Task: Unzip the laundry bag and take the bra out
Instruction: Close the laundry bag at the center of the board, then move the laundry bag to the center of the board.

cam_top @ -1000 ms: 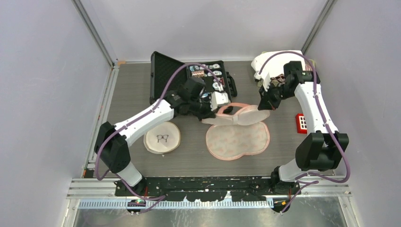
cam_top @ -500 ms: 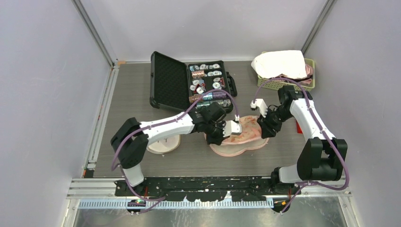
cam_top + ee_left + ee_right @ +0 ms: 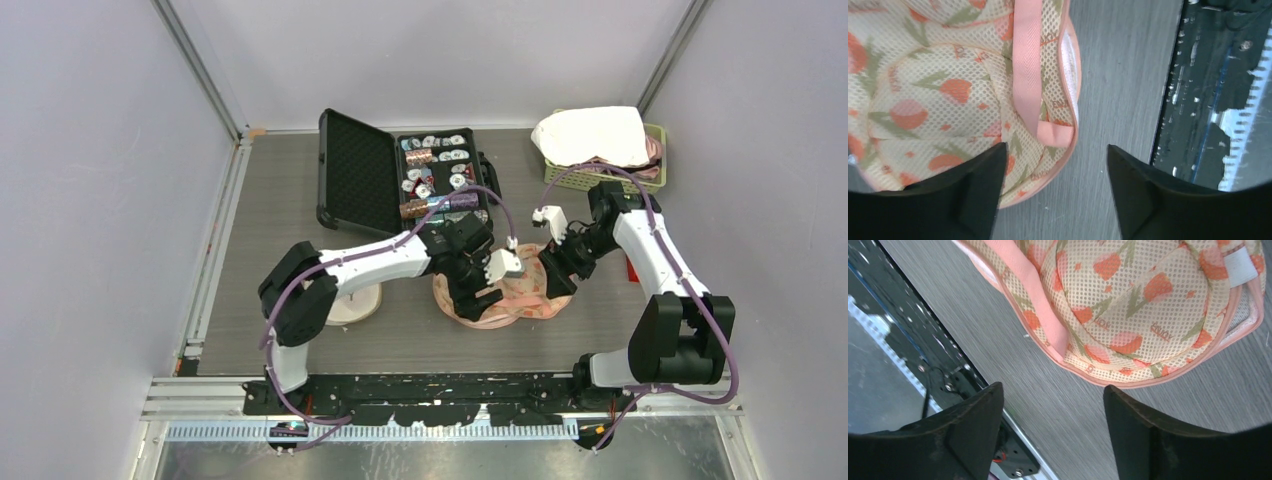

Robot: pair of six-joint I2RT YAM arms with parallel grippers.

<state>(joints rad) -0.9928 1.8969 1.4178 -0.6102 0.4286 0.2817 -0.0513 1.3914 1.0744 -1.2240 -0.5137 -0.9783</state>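
As the left hand [image 3: 1055, 147] and right hand [image 3: 1053, 387] hung spread above it, the peach tulip-print mesh laundry bag [image 3: 938, 100] lay domed, bra apparently still inside.

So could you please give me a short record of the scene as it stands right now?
laundry bag: peach mesh, tulip print, lying on the table between the arms
left claw: open, above the bag, holding nothing
right claw: open, above the bag, holding nothing
bra: none visible outside the bag
black case: open, behind the bag
green basket: far right corner, white cloth on top
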